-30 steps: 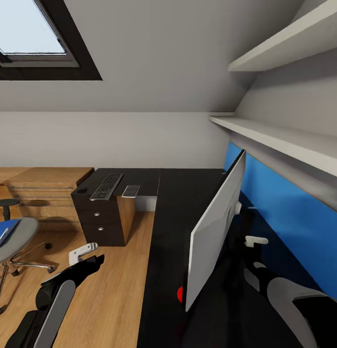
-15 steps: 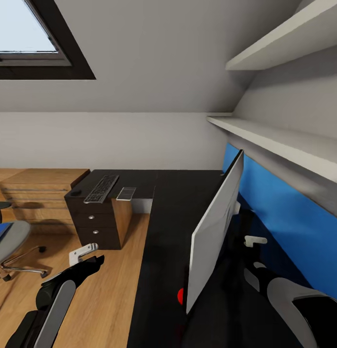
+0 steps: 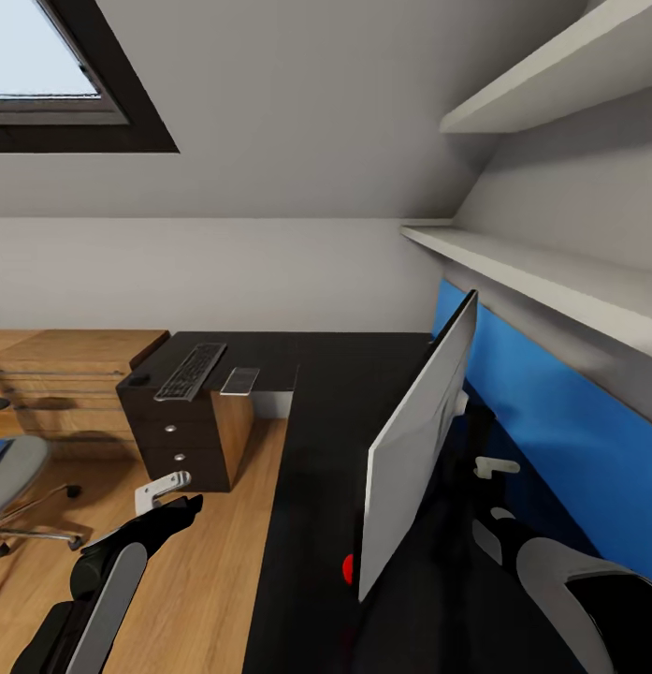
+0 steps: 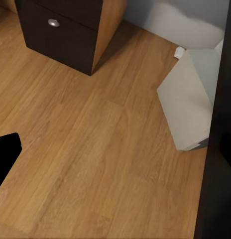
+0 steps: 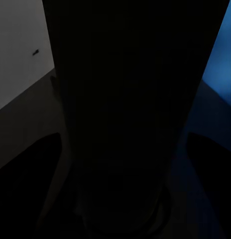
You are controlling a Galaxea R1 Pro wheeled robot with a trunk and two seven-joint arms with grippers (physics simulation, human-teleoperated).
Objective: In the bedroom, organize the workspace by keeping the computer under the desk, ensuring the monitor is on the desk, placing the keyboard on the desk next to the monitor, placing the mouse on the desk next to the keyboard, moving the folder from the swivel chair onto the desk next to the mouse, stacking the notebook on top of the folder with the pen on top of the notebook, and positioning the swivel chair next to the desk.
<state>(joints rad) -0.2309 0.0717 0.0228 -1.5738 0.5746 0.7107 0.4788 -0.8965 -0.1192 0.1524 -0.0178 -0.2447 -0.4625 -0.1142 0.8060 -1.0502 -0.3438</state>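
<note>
The left gripper (image 3: 165, 490), a pale grey clamp on a black and grey arm, hangs over the bare wood floor (image 3: 204, 571) beside the desk edge; whether its fingers are spread or closed cannot be told from these views, and nothing is seen in them. The right gripper (image 3: 496, 465), pale grey on a black and grey arm, sits behind the monitor, between it and the bright blue wall panel (image 3: 550, 412); its state cannot be told either; its wrist camera looks at a dark upright shape, too dim to name with certainty.

Just beside the right gripper stands the large wide flat monitor (image 3: 414, 440), seen edge-on with its pale back turned toward the right arm and a red dot (image 3: 348, 567) at its lower near corner; it stands on the long L-shaped black-topped desk (image 3: 335, 393).

Beyond the left gripper is the desk's black drawer block (image 3: 171, 440) with round silver knobs; on the desk top above it lies the flat keyboard (image 3: 190, 371) with black keys in a silver-grey frame; just beside the keyboard, toward the monitor, lies a small flat grey rectangle (image 3: 240, 381); at the keyboard's other side sits a small black oval mouse (image 3: 138, 380).

Under the desk, in the left wrist view, stands the light grey boxy computer (image 4: 192, 107) on the floor.

Well out from the left arm, at the picture's edge, is the grey-seated swivel chair (image 3: 12, 473) with chrome legs.
</note>
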